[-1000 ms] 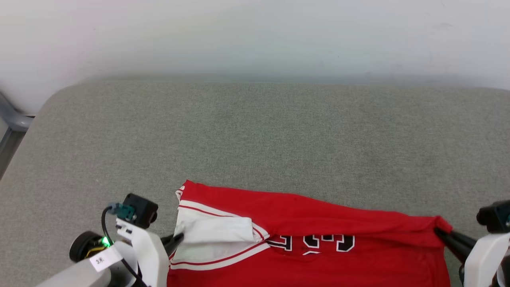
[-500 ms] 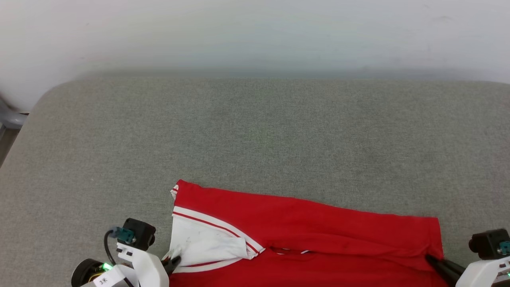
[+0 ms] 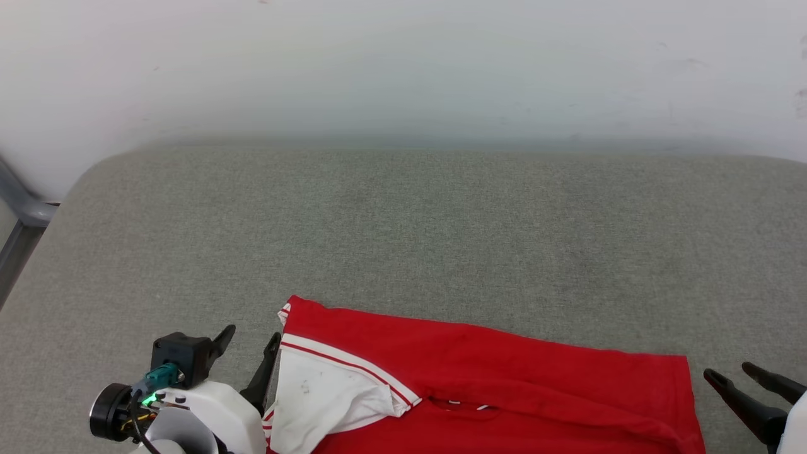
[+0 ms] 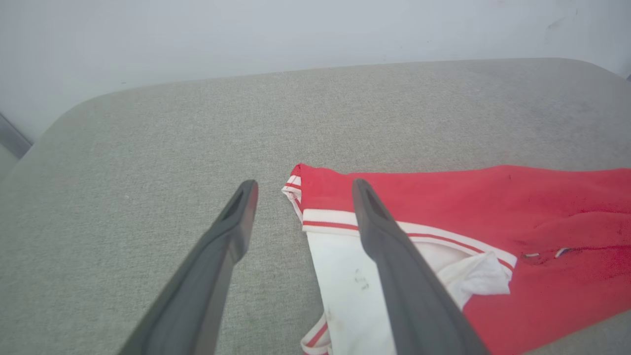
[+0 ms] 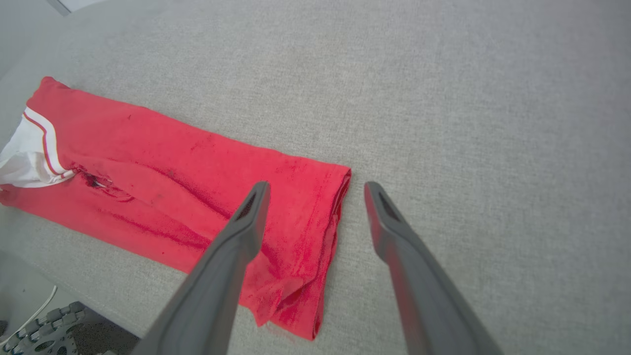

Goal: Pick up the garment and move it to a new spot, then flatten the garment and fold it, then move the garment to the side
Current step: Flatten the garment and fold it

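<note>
A broad grey padded surface of finely flecked woven fabric (image 3: 403, 221), rounded at its corners, spans the head view. Behind it rises a plain white painted wall (image 3: 403, 63), faintly scuffed at the upper right. The light is soft and even, with a dim band of shade where wall and surface meet. A grey metal bar (image 3: 25, 211) angles past the left corner. In the right wrist view, pale floor (image 5: 19, 286) lies below the surface's near edge.
</note>
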Motion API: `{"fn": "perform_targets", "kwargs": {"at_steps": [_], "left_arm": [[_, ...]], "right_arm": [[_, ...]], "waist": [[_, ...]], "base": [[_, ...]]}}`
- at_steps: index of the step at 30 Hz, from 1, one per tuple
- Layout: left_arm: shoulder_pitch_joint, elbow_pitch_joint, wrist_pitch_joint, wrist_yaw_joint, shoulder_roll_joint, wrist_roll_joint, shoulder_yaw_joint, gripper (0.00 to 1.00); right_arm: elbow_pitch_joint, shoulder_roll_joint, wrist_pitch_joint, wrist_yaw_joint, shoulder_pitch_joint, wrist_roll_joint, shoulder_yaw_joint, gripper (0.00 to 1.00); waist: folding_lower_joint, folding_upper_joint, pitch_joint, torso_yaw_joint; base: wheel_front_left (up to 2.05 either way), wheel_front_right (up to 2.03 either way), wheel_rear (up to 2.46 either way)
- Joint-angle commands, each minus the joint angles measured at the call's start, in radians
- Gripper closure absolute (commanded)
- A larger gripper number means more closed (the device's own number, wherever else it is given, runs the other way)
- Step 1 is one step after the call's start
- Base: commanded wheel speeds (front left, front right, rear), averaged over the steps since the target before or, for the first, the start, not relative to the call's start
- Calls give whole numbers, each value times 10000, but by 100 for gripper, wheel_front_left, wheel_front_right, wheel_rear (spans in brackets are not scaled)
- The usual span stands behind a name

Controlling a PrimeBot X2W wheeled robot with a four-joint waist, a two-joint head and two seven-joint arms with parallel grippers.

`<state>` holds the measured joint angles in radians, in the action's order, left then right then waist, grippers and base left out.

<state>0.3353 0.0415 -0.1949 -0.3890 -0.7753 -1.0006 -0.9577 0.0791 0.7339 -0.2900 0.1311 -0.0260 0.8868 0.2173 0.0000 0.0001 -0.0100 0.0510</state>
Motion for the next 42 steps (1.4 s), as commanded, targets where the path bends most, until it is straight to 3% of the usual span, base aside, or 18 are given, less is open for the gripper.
{"fn": "perform_targets", "kwargs": {"at_steps": [1, 10, 17, 26, 37, 38, 39, 42], "left_arm": [[-168, -32, -196, -173, 71, 161, 111, 0], [-468, -87, -707, -1150, 764, 1399, 1379, 0], [-1194, -226, -720, -1248, 1641, 3089, 3003, 0], [-2419, -459, -721, -816, 2876, 4848, 4962, 0], [-3528, -463, -711, 313, 4205, 6581, 6470, 0], [-3632, -464, -711, 514, 4416, 6977, 6683, 0], [-3709, -448, -712, 603, 4518, 7124, 6777, 0], [-3861, -408, -712, 860, 4811, 7492, 7046, 0]], "right_arm": [[2, 115, -293, -8, -142, 221, -1, 0], [975, 365, -2312, -9, 514, 1279, 243, 0], [1979, -4, -2658, -9, 1006, 1221, 796, 0], [2760, -546, -2446, -4, 1170, 1400, 1815, 0], [2519, -792, -1371, 44, 1367, 1780, 2983, 0], [2603, -728, -1092, 42, 1451, 1751, 3107, 84], [2657, -676, -976, 42, 1496, 1765, 3152, 100], [2909, -387, -669, -8, 1574, 1782, 3198, 100]], "waist": [[0, -1, -15, 38], [0, -1, -399, 398], [0, -1, -795, 744], [0, -1, -1032, 948], [0, -1, -854, 963], [0, -1, -794, 953], [0, -1, -762, 944], [0, -1, -670, 912]], "base": [[0, 0, 0], [0, 0, 0], [0, 0, 0], [0, 0, 0], [0, 0, 0], [0, 0, 0], [0, 0, 0], [0, 0, 0]]}}
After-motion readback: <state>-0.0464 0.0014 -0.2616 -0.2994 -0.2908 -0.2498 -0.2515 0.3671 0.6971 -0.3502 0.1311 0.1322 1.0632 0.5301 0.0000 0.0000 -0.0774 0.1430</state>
